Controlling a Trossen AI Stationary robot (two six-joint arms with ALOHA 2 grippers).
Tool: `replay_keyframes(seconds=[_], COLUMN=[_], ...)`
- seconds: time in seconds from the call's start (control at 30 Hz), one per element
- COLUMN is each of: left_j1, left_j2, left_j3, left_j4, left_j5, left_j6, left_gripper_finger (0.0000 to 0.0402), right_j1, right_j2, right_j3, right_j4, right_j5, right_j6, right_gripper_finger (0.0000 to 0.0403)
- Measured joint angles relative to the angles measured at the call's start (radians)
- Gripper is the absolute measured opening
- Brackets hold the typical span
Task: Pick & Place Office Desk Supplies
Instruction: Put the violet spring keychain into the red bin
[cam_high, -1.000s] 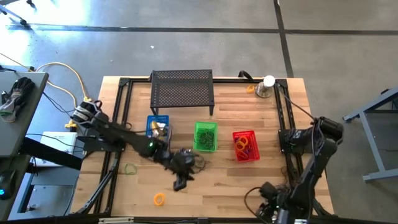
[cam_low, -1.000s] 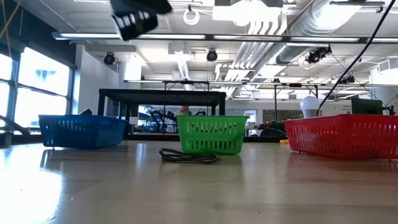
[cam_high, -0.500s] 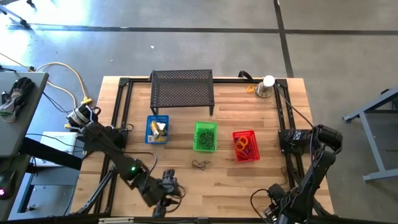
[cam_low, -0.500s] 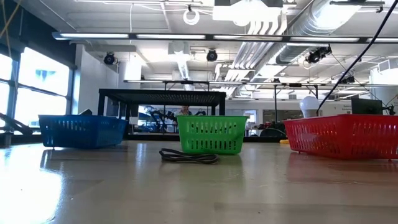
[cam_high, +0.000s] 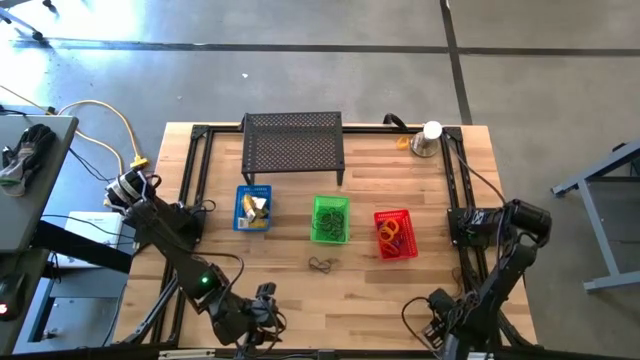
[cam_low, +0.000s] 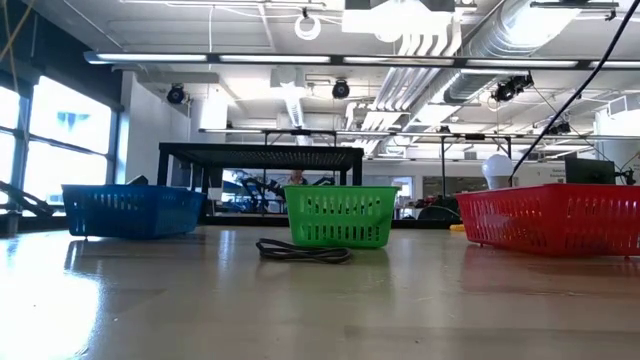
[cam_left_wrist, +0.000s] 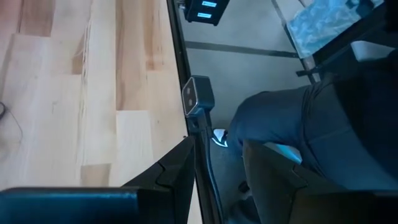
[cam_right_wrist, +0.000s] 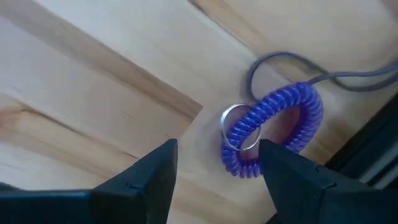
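The left gripper (cam_high: 262, 312) is raised at the front edge of the wooden surface (cam_high: 290, 290). Its jaws are spread and hold nothing. The right gripper (cam_high: 440, 318) sits at the front right corner. Its jaws are spread too, just over a purple coil loop (cam_right_wrist: 273, 127) with a small silver ring on it. A dark loop (cam_high: 322, 265) lies on the surface in front of the green basket (cam_high: 330, 219). Yellow blocks (cam_high: 256, 207) sit in the blue basket (cam_high: 253, 208). Orange loops (cam_high: 391, 234) lie in the red basket (cam_high: 395, 234).
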Motion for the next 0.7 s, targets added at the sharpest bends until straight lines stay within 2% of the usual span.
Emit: replay_keyframes(seconds=[0.1, 0.47, 0.57, 0.7], left_j1=[-0.002, -0.001, -0.001, -0.001], left_j2=[0.000, 0.000, 0.011, 0.036], left_j3=[0.000, 0.000, 0.000, 0.000], left_j4=[0.005, 0.003, 0.006, 0.003], left_j5=[0.000, -0.007, -0.008, -0.006], left_j6=[0.000, 0.073, 0.104, 0.124], left_gripper_finger=[0.0132, 0.0132, 0.0132, 0.0132], right_j1=[-0.002, 0.019, 0.028, 0.042], right_j2=[-0.003, -0.001, -0.001, 0.000], right_j3=[-0.034, -0.053, -0.053, -0.053], right_j4=[0.022, 0.035, 0.031, 0.029], right_j5=[-0.013, 0.057, 0.067, 0.093], right_j6=[-0.001, -0.018, -0.020, -0.037], right_gripper_finger=[0.0216, 0.0206, 0.0185, 0.0134])
